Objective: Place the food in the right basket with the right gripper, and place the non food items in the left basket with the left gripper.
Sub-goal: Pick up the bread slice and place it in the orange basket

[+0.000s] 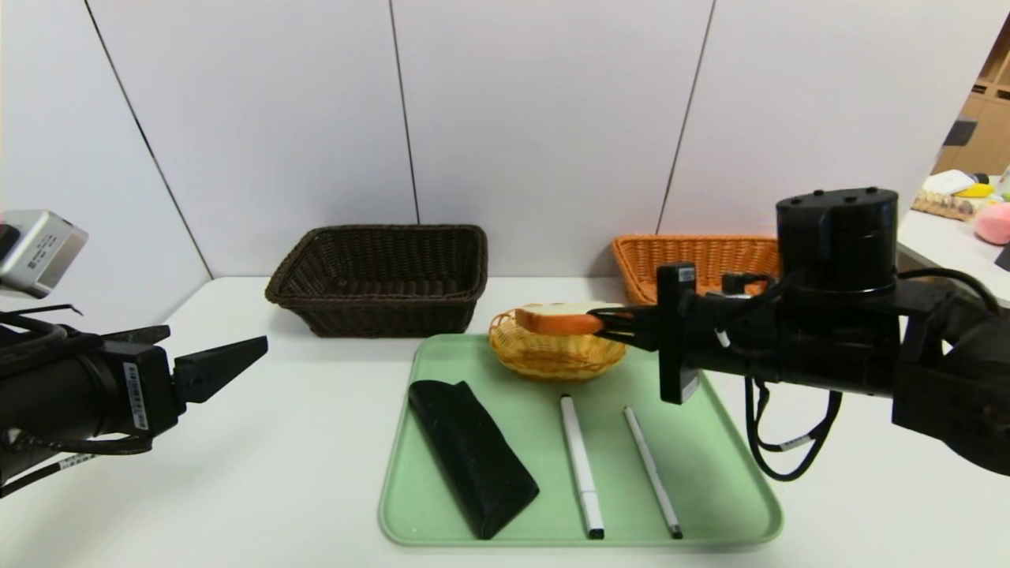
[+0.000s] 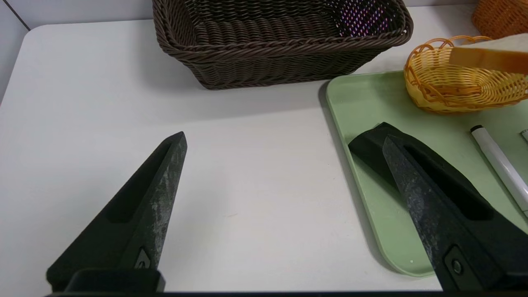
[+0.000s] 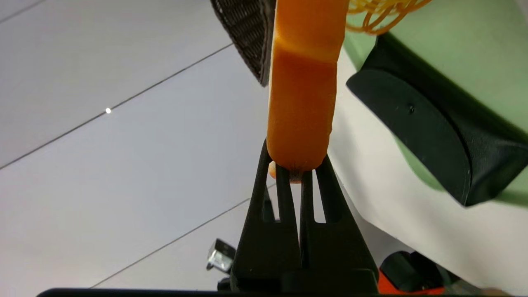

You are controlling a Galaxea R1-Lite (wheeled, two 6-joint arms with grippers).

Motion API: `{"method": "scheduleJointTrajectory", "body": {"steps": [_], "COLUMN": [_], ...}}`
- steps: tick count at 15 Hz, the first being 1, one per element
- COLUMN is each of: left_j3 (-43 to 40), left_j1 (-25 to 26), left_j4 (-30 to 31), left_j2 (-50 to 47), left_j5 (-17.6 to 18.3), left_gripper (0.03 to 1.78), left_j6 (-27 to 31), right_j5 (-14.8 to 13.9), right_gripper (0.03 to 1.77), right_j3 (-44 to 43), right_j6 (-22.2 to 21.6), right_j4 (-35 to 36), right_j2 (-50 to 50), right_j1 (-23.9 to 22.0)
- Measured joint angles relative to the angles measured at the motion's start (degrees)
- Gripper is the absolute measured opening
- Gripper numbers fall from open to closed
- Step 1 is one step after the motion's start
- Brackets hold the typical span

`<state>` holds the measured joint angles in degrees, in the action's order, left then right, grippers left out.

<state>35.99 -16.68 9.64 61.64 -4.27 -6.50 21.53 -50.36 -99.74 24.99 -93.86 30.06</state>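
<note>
R gripper clamped on bread, held just over small yellow basket.
R wrist cam shows the pinch on crust edge; head cam hides it. L gripper wide open, holding nothing, over table left of tray. Tray: black case, 2 pens. Brown basket holds nothing; orange basket interior not visible.

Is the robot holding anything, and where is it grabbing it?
The right gripper is pinching a slice of bread by its crust edge, above the small basket. The left gripper is open and holds nothing.
</note>
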Motion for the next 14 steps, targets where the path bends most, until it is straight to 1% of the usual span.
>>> {"method": "scheduleJointTrajectory", "body": {"steps": [3, 4, 6, 8, 10, 12, 13, 14], "left_j3": [0.0, 0.1, 0.3, 0.4, 0.4, 0.6, 0.8, 1.1], "left_j1": [-0.1, -0.1, -0.2, -1.3, -3.7, -5.7, -6.2, -6.6], "left_j4": [0.0, 0.0, 0.0, 0.0, -0.2, 0.1, 0.3, 0.5], "left_j2": [0.0, 0.0, 0.2, 0.2, 0.4, 1.1, 1.5, 1.8], "left_j5": [0.2, 0.2, 0.2, 0.1, -0.1, -0.4, -0.4, -0.4], "left_gripper": [1.69, 1.69, 1.69, 1.69, 1.69, 1.69, 1.69, 1.69], "left_j6": [0.2, 0.2, 0.3, 0.3, 0.2, 0.2, 0.3, 0.3], "right_j5": [5.1, 6.8, 8.8, 9.4, 9.7, 9.8, 9.8, 9.8], "right_gripper": [0.08, 0.08, 0.08, 0.08, 0.08, 0.08, 0.08, 0.08], "right_j3": [-1.4, -1.9, -4.7, -10.1, -16.3, -22.0, -24.9, -27.9], "right_j6": [1.2, 2.3, 6.8, 11.1, 16.0, 22.0, 23.8, 24.6], "right_j4": [-5.9, -7.9, -13.9, -21.2, -28.6, -36.4, -40.2, -43.8], "right_j2": [7.0, 9.9, 15.6, 19.3, 20.7, 19.2, 17.4, 15.0], "right_j1": [0.1, 0.0, -1.4, -6.9, -14.4, -21.3, -24.3, -26.8]}}
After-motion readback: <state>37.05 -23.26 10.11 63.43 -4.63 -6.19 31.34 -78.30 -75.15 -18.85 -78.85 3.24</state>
